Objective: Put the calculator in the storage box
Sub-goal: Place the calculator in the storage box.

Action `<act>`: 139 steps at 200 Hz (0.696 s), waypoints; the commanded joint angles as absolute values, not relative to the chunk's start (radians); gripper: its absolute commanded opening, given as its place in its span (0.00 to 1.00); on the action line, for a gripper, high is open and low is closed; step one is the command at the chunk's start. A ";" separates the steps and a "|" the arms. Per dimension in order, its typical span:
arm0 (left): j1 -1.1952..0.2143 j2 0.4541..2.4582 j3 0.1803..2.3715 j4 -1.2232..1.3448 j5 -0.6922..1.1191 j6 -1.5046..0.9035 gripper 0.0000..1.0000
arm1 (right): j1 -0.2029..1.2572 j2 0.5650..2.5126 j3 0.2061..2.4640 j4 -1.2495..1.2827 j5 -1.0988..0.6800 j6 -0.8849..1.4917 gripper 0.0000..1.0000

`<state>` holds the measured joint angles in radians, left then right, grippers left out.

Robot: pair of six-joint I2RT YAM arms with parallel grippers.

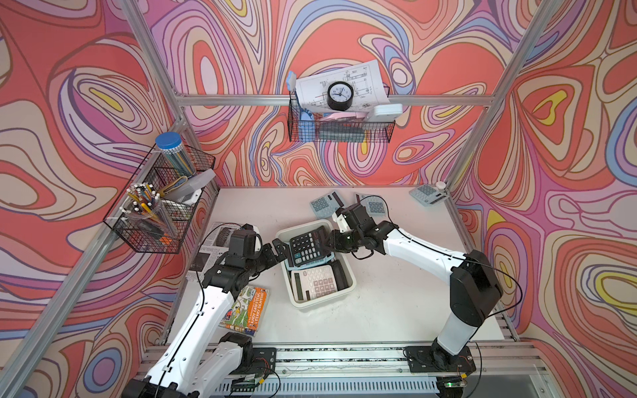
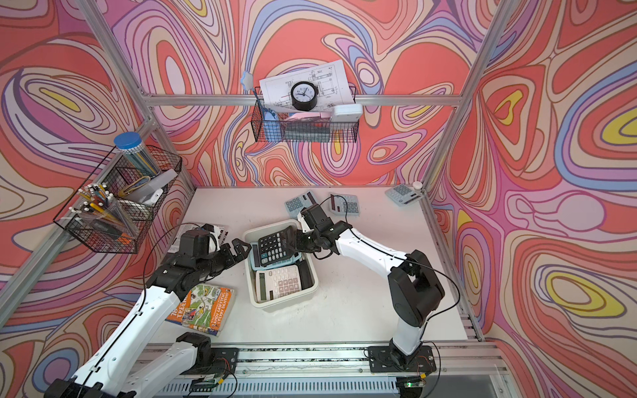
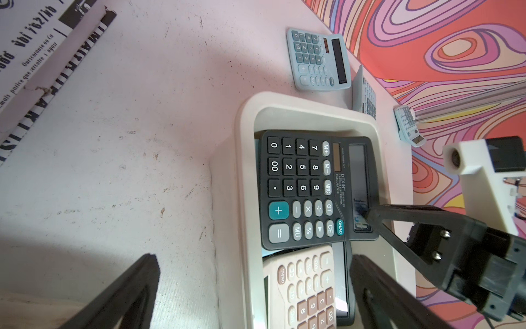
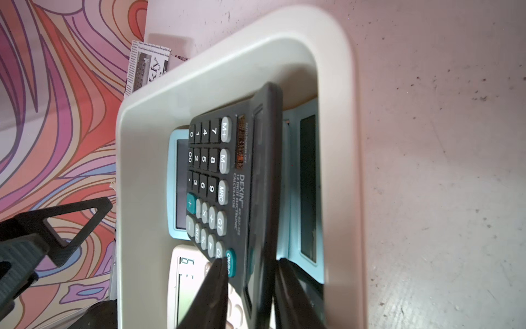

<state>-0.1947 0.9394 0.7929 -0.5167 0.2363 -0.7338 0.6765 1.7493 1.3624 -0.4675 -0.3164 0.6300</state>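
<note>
The black calculator (image 1: 307, 248) (image 2: 277, 248) (image 3: 313, 188) (image 4: 227, 176) hangs tilted in the far half of the cream storage box (image 1: 322, 299) (image 2: 286, 303) (image 3: 244, 142) (image 4: 136, 171), over a light blue calculator (image 4: 175, 182). My right gripper (image 1: 327, 241) (image 2: 294, 241) (image 4: 250, 262) straddles its display end, one finger on the key face, one behind it. Whether the fingers still clamp it does not show. A cream calculator (image 1: 319, 281) (image 3: 301, 287) lies in the box's near half. My left gripper (image 1: 281, 246) (image 2: 241, 246) (image 3: 253, 257) stands wide open at the box's left rim, holding nothing.
Three light blue calculators (image 1: 324, 203) (image 1: 374, 205) (image 1: 427, 194) lie at the back of the table. A book (image 1: 246, 306) and a newspaper (image 1: 213, 241) lie left of the box. Black wire baskets (image 1: 162, 206) (image 1: 341, 127) hang on the left and back frame.
</note>
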 commanded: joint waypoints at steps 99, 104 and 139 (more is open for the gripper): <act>-0.186 0.995 0.741 -0.448 0.351 -0.772 0.98 | 0.650 1.695 1.465 -0.639 -0.192 0.546 0.50; -0.186 0.998 0.743 -0.445 0.355 -0.772 0.98 | 0.645 1.692 1.457 -0.637 -0.194 0.547 0.51; -0.186 1.025 0.757 -0.435 0.379 -0.768 0.99 | 0.623 1.680 1.407 -0.613 -0.212 0.548 0.60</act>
